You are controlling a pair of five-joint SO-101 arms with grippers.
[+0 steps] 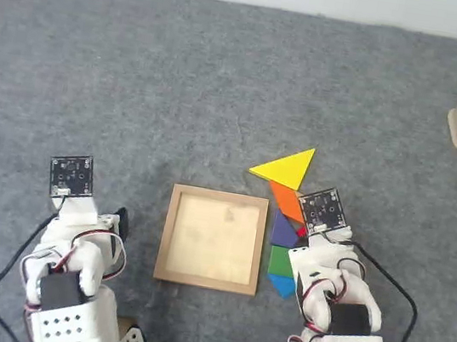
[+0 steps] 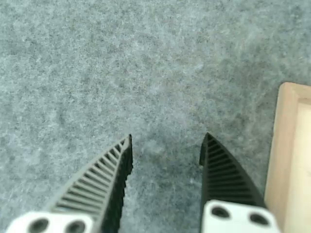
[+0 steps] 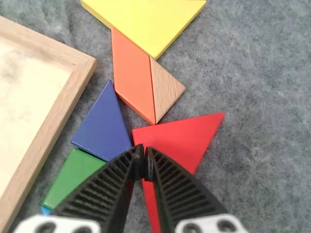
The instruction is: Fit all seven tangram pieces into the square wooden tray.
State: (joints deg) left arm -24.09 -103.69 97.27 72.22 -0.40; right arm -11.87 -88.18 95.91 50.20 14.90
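My right fingers (image 3: 112, 184) shut over red triangle (image 3: 184, 138), left fingers (image 2: 104, 174) open. I should open right, pinch red edges squarely.

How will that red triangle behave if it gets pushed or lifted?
The red triangle looks flat and stiff, so it likely slides rather than rolls or tips. Lying flush on fuzzy grey carpet, it may drag and be hard to pinch by its thin edges.
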